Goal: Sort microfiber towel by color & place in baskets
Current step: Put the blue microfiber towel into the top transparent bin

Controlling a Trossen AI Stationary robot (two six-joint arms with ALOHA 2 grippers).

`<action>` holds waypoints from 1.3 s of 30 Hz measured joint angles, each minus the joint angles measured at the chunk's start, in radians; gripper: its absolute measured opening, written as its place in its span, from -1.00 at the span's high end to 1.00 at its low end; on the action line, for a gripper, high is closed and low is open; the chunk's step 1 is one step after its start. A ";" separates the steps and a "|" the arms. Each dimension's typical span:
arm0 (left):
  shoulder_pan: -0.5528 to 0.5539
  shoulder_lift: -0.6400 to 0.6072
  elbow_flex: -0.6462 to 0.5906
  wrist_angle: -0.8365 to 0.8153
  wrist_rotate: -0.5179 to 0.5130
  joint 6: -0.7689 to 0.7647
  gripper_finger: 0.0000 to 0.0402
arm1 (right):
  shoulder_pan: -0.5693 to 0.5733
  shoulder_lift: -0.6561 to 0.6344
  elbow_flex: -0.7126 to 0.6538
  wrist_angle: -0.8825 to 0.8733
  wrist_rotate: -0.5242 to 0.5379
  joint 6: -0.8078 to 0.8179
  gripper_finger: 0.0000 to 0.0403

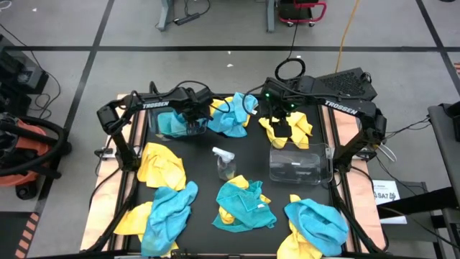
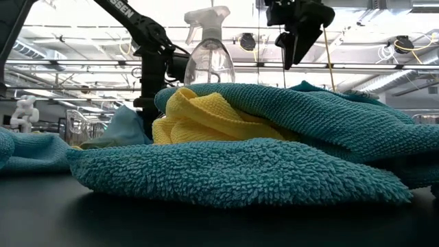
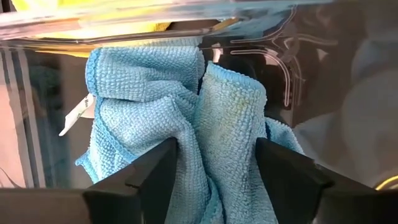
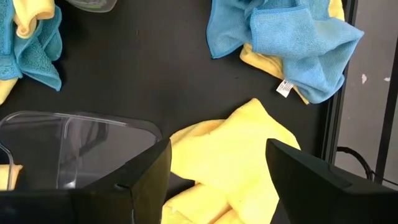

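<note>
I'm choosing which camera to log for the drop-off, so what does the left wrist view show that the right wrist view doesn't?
Only the left wrist view shows the left end effector, open, with a blue towel bunched between its fingers inside the clear left basket. Only the right wrist view shows the right end effector, open above a yellow towel on the table, beside the other basket, with a blue-and-yellow pile farther off. Both show dark fingers, a clear basket and microfiber towels.
</note>
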 joint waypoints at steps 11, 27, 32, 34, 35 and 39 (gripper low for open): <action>-0.001 0.000 0.000 0.000 -0.002 0.000 -0.13 | 0.000 0.000 0.000 0.001 0.000 0.005 -0.26; -0.001 0.000 0.000 0.000 -0.004 0.000 -0.13 | 0.000 0.000 0.000 0.006 0.000 0.011 -0.26; -0.001 0.000 0.000 0.000 -0.004 0.000 -0.13 | 0.000 0.000 0.000 0.006 0.004 0.002 -0.26; -0.001 0.000 0.000 0.000 -0.004 0.000 -0.13 | -0.001 0.000 0.000 0.006 0.005 -0.002 -0.26; -0.001 0.000 0.000 0.000 -0.004 0.000 -0.13 | -0.001 0.000 0.000 0.006 0.005 -0.004 -0.26; -0.001 0.000 0.000 0.000 -0.004 0.000 -0.13 | -0.001 0.000 0.000 0.016 0.005 -0.016 -0.26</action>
